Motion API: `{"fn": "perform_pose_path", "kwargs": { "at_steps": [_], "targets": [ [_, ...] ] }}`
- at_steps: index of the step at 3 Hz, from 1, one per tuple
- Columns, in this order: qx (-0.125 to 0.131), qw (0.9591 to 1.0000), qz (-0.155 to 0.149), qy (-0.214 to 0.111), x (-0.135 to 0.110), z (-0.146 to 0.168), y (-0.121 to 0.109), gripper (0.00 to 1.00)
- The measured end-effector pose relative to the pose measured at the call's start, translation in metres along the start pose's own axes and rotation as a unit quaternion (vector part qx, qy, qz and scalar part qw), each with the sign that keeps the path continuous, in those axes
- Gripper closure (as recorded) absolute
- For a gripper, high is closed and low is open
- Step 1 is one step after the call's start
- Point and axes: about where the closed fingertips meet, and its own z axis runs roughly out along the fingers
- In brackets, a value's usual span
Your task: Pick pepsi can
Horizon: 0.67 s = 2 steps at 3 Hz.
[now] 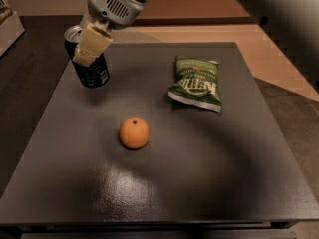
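The pepsi can [94,72], black with a silver top, is at the back left of the dark table [209,183], tilted and held a little above the surface. My gripper [84,51] is shut on the can. One cream finger [92,43] lies across the can's front and the other is hidden behind it. The white wrist and arm reach in from the top of the camera view.
An orange fruit [133,132] lies near the table's middle. A green chip bag [196,82] lies at the back right. A pale object [7,24] stands off the table at the far left. The table's left edge is close to the can.
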Motion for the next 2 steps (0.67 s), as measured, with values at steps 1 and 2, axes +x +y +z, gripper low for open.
{"fn": "perform_pose_path", "kwargs": {
  "at_steps": [1,2],
  "targets": [
    [0.000,0.9994,-0.034,-0.002,-0.0192,-0.0412,0.0029,1.00],
    [0.000,0.9994,-0.034,-0.002,-0.0193,-0.0412,0.0029,1.00]
  ]
}}
